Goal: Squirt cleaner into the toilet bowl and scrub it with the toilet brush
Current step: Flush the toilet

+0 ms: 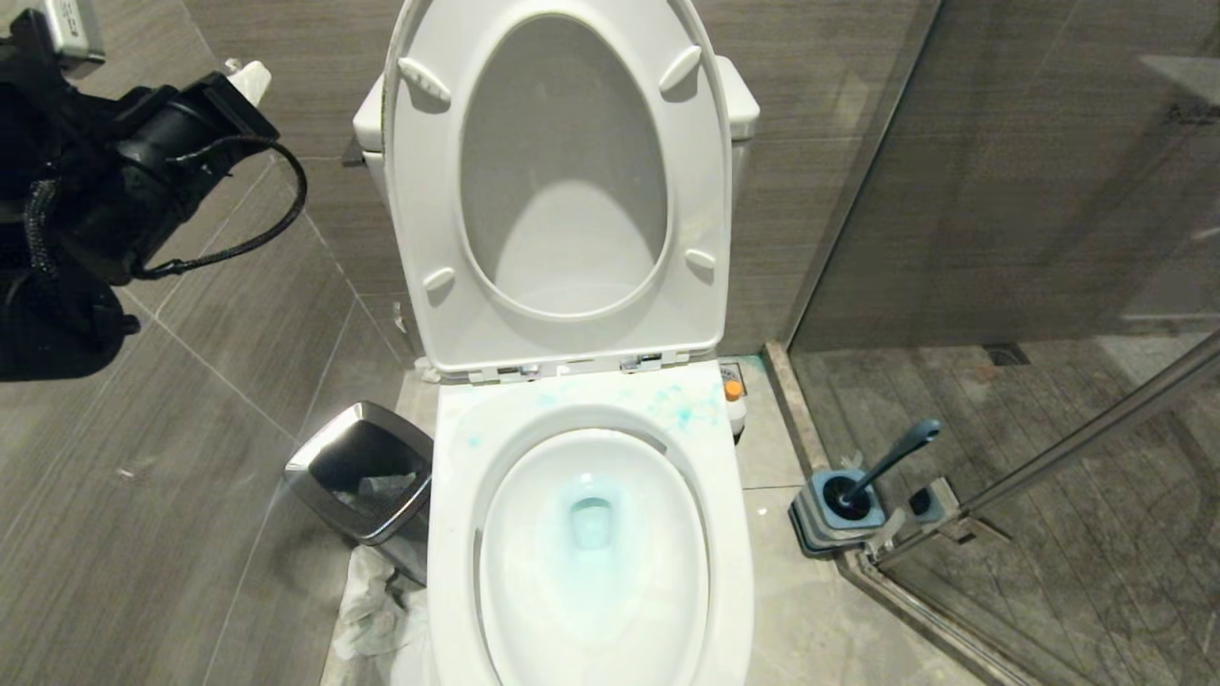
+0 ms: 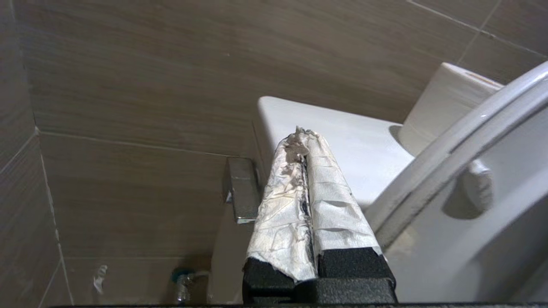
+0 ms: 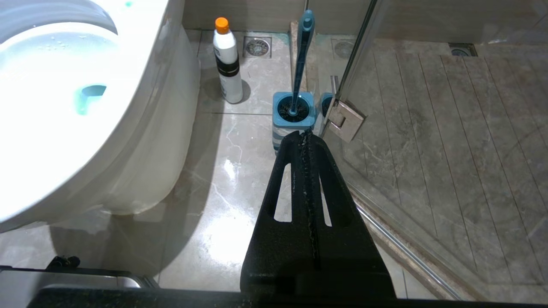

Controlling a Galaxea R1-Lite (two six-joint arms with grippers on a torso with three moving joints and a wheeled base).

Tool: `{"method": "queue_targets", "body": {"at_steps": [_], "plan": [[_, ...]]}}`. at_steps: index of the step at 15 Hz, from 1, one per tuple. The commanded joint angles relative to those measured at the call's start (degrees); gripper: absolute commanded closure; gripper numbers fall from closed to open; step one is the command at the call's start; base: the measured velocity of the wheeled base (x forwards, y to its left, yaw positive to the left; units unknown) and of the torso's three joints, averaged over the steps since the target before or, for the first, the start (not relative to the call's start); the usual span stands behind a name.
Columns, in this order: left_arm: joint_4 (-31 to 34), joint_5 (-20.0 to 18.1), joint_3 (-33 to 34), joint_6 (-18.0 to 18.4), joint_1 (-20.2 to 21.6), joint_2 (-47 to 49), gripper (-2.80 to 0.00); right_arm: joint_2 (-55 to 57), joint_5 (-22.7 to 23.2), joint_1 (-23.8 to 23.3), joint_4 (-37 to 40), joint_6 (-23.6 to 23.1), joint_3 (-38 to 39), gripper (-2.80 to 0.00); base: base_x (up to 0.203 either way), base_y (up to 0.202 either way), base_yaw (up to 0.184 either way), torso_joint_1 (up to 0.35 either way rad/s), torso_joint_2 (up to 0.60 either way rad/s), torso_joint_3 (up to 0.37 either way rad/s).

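Note:
The white toilet bowl (image 1: 456, 505) stands open, its seat and lid (image 1: 419, 191) tipped back against the tank. Turquoise cleaner (image 1: 682, 407) spots the back of the rim and tints the water. The cleaner's white bottle with an orange top (image 3: 227, 60) stands on the floor beside the bowl. The toilet brush (image 3: 302, 51) sits upright in its blue holder (image 3: 293, 112). My left gripper (image 2: 301, 136), fingers wrapped in white paper, is shut and empty, raised beside the tank (image 2: 342, 141) and the lid. My right gripper (image 3: 306, 136) is shut and empty, raised over the floor, well short of the holder.
A steel-rimmed black bin (image 1: 367, 472) stands on the bowl's left with crumpled plastic below it. A glass shower door with a metal hinge (image 3: 344, 119) runs right beside the brush holder. A chrome flush lever (image 2: 242, 192) sticks out of the tank's side.

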Motion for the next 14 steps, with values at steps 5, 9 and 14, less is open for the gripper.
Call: {"method": "queue_targets", "body": {"at_steps": [5,9,14], "plan": [[-1.42,1.55,-11.98,1.62,-0.09,11.75,0.00,0.09,0.02,0.00,0.03,-0.03,-0.01,0.00,0.000,0.000,0.000,0.000,0.00,0.000],[-1.36,2.95,-18.04,3.55,-0.17,17.42,0.00,0.09,-0.06,0.00,0.03,-0.03,-0.01,0.00,0.000,0.000,0.000,0.000,0.00,0.000],[-1.36,3.45,-22.00,6.98,-0.74,22.86,0.00,0.09,0.02,0.00,0.03,-0.03,-0.01,0.00,0.000,0.000,0.000,0.000,0.00,0.000]]}}
